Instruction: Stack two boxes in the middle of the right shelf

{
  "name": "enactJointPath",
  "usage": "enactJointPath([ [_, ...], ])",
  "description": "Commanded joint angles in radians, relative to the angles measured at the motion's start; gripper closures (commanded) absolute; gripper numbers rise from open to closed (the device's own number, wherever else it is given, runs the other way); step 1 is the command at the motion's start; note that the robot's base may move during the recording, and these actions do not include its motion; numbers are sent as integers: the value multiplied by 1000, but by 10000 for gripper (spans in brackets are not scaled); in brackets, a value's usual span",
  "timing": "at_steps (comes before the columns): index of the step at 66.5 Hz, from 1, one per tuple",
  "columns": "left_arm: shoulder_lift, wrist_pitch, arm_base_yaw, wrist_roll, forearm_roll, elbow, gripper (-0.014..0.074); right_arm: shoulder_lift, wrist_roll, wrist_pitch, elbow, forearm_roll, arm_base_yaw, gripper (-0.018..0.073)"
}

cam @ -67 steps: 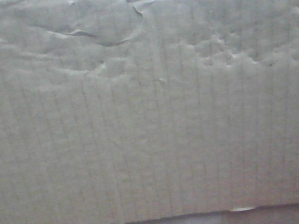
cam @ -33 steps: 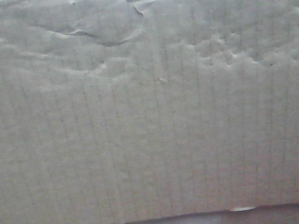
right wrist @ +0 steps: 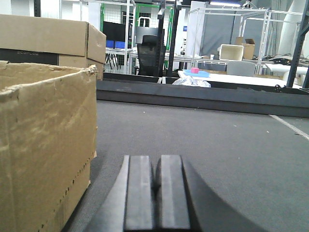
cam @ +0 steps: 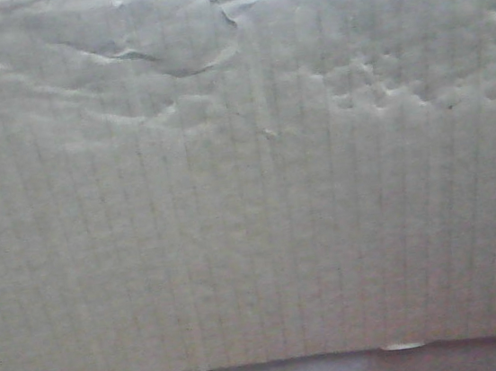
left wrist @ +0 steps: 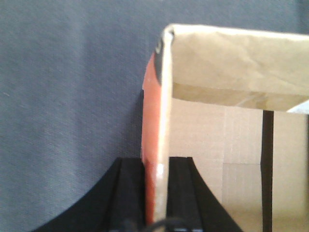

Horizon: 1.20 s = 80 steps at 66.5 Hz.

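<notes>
While left hand (left wrist: 157, 165) grips box (left wrist: 231, 63) wall, right hand (right wrist: 156, 163) closed empty, just right of box

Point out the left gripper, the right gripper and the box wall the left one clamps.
left gripper (left wrist: 155, 166): left wrist view, midway between fingertips.
right gripper (right wrist: 158, 166): right wrist view, midway between fingertips.
box wall (left wrist: 166, 96): left wrist view, its tan edge.
</notes>
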Motion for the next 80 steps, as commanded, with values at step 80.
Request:
enactJointPath([
  [80,19,152,-943,-1060,631,-766,707,-4,-1,-23,-1,-5,-3,721],
])
